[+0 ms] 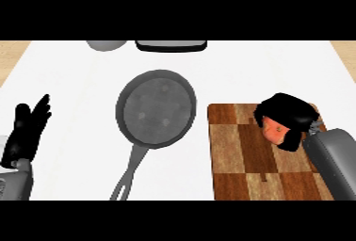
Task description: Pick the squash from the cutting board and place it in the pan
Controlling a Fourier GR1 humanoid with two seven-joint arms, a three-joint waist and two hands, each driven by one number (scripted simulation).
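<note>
An orange-pink squash [274, 131] lies at the right side of the wooden cutting board [240, 160]. My right hand [287, 112] covers it from above, fingers curled round it, so only its lower part shows. The grey pan [155, 108] sits left of the board, its pan handle [129, 172] pointing toward me; nothing lies in it. My left hand [26, 129] rests open at the left edge, fingers up, far from the pan.
A grey bowl [106, 45] and a dark flat tray [172, 45] stand at the counter's far edge. White counter [76, 84] spreads around the pan. My right forearm [334, 162] crosses the board's right edge.
</note>
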